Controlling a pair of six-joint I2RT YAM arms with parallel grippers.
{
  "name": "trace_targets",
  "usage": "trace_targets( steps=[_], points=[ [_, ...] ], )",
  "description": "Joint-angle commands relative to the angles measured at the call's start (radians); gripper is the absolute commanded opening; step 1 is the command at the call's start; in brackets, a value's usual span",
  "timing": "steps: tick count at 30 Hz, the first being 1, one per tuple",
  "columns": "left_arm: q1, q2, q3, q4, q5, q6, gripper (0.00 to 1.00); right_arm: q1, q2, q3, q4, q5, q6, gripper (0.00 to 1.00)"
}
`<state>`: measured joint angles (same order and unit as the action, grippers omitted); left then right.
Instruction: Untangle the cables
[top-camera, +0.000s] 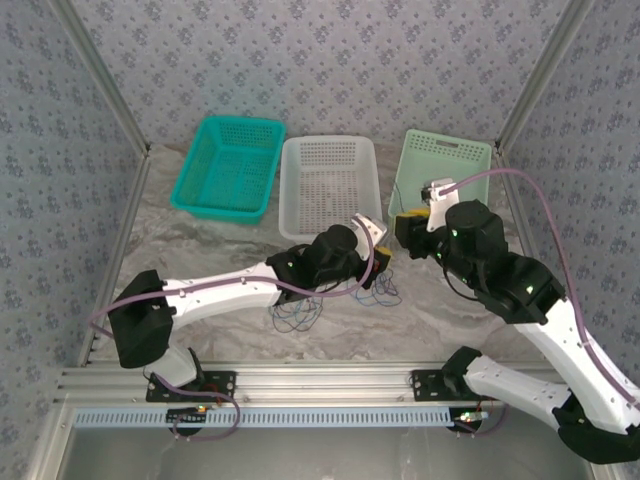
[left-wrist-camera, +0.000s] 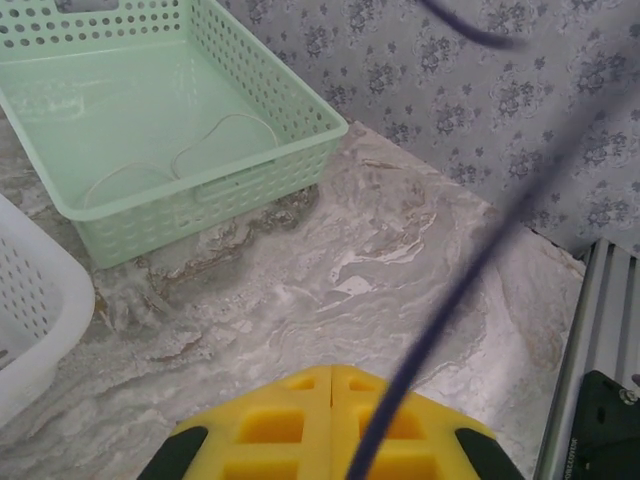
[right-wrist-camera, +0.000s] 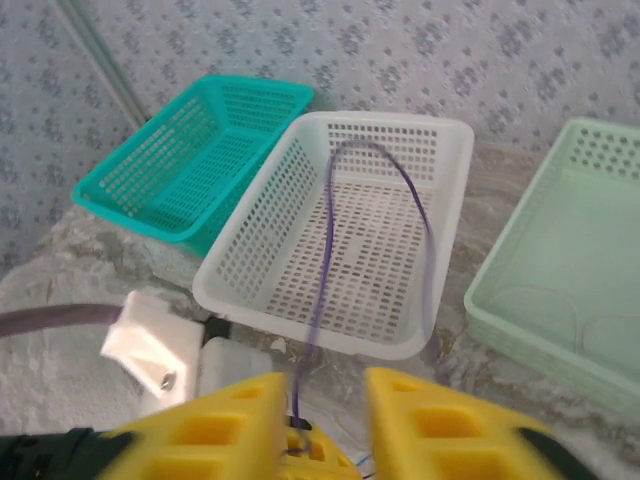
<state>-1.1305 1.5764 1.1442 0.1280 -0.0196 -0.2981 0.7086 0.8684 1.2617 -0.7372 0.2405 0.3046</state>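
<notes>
While the top view showed cables (top-camera: 300, 312) looped mid-frame, wrist views revealed the left gripper (left-wrist-camera: 331, 385) pressed together and the right gripper (right-wrist-camera: 328, 390) spread. A blue strand (left-wrist-camera: 470, 270) slanted toward upper right.

One high view, two low
Top looks down over the whole surface (top-camera: 420, 330); wrist views skim it closely, both catching the pale green basket (top-camera: 445, 150).

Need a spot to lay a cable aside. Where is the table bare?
Bare table: between the teal basket and the left arm; also in front between the cables and the right arm. Crowded: before the white basket, where the left gripper, right gripper and cables meet.
</notes>
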Motion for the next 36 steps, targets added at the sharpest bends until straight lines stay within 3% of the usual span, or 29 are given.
trace_targets(
  steps=[1, 3, 6, 12, 17, 23, 30, 36],
  points=[
    [0.006, -0.047, 0.038, 0.002, -0.016, -0.025, 0.0, -0.04, -0.012, -0.041, -0.033, 0.004, -0.001, 0.67],
    [0.027, -0.056, 0.056, -0.017, -0.014, -0.074, 0.0, -0.061, -0.033, -0.097, -0.011, -0.01, -0.024, 0.82],
    [0.066, -0.071, 0.067, -0.019, 0.008, -0.151, 0.0, -0.075, -0.097, -0.206, 0.06, -0.07, -0.067, 0.86],
    [0.085, -0.092, 0.121, -0.06, 0.013, -0.165, 0.0, -0.078, -0.251, -0.4, 0.083, -0.08, -0.029, 0.81],
    [0.086, -0.07, 0.166, -0.079, 0.031, -0.178, 0.0, -0.067, -0.324, -0.56, 0.168, -0.168, -0.01, 0.79],
    [0.082, -0.059, 0.19, -0.08, 0.06, -0.2, 0.0, -0.028, -0.313, -0.728, 0.414, -0.172, -0.01, 0.83],
    [0.077, -0.03, 0.216, -0.077, 0.072, -0.214, 0.0, 0.018, -0.243, -0.773, 0.608, -0.167, -0.009, 0.85],
    [0.059, 0.01, 0.258, -0.058, 0.072, -0.229, 0.0, 0.063, -0.23, -0.853, 0.753, -0.083, -0.005, 0.84]
  ],
)
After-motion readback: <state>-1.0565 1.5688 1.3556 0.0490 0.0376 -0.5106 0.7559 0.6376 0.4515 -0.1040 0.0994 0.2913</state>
